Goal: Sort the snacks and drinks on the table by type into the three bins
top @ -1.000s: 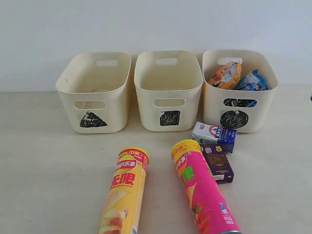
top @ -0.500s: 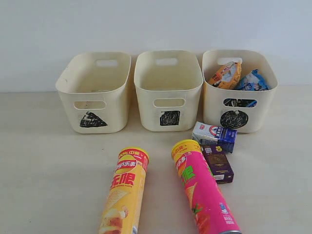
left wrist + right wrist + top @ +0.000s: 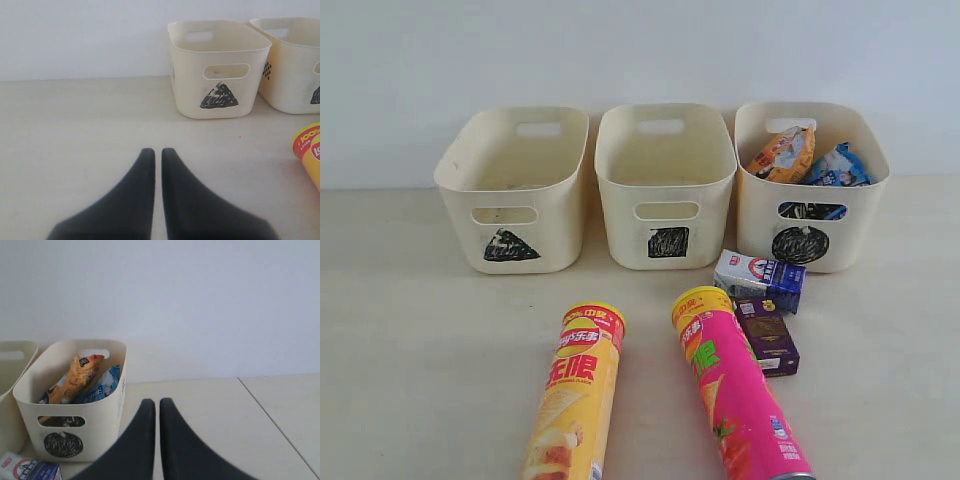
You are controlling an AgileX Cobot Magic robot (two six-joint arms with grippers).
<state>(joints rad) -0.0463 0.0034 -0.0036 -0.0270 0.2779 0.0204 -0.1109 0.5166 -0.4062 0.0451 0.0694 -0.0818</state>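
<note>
Left end effector (image 3: pixel 157 153) and right end effector (image 3: pixel 156 403) are closed.

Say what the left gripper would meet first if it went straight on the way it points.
Probably nothing nearby: the left gripper points over bare table toward the back wall. The triangle-marked bin stands off that line, though depth is unclear.

I face a plain wall (image 3: pixel 640 60), pale bluish white and smooth, which fills the whole background. It meets the table (image 3: pixel 390 330) in one straight, level line. The table is pale beige, matte and flat, faintly streaked. From my right wrist I see a thin dark seam (image 3: pixel 270 415) running aslant across its top, with the same beige on either side. The light is soft and even, and the shadows lie faint and short.
</note>
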